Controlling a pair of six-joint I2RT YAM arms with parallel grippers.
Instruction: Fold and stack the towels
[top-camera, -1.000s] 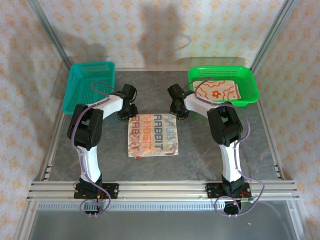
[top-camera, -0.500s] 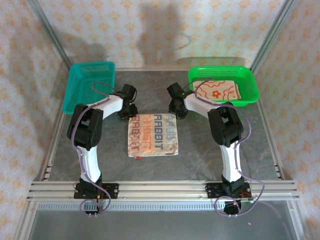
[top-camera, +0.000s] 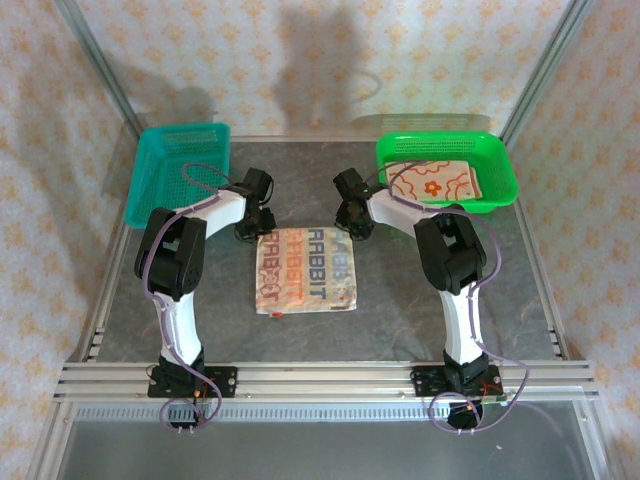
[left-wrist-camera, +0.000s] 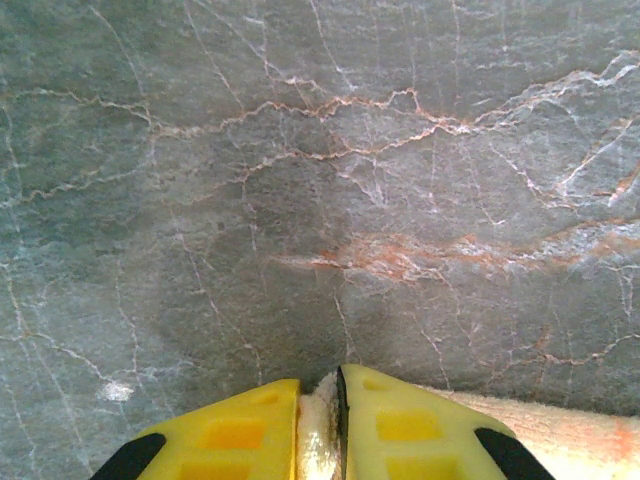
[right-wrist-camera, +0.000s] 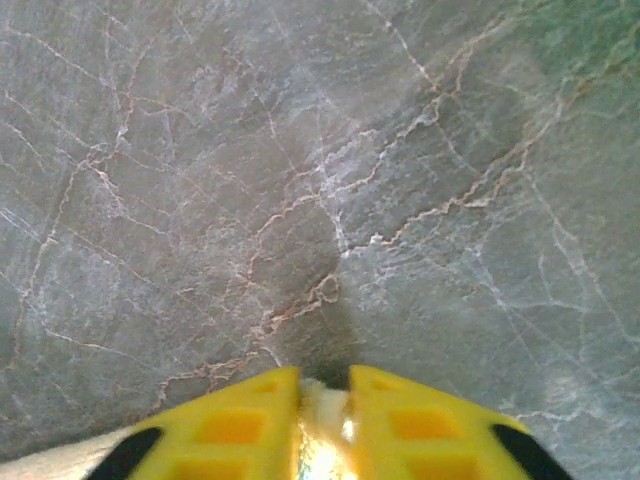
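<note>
towel (top-camera: 305, 271) corner between left pincer (left-wrist-camera: 318, 388) jaws

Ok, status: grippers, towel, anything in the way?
Left gripper shut on RABBIT towel, far corner. Right gripper shut on other far corner. Second towel in green basket; nothing obstructing.

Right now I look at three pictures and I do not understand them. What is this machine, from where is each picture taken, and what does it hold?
It is two robot arms bolted to a grey table. The big picture looks down from above and behind; the other two come from a camera on each wrist. A towel printed RABBIT lies between the arms. The left pincer and the right pincer, yellow-fingered, each pinch one of its far corners. A second towel lies in the green basket; a teal basket stands on the left.
</note>
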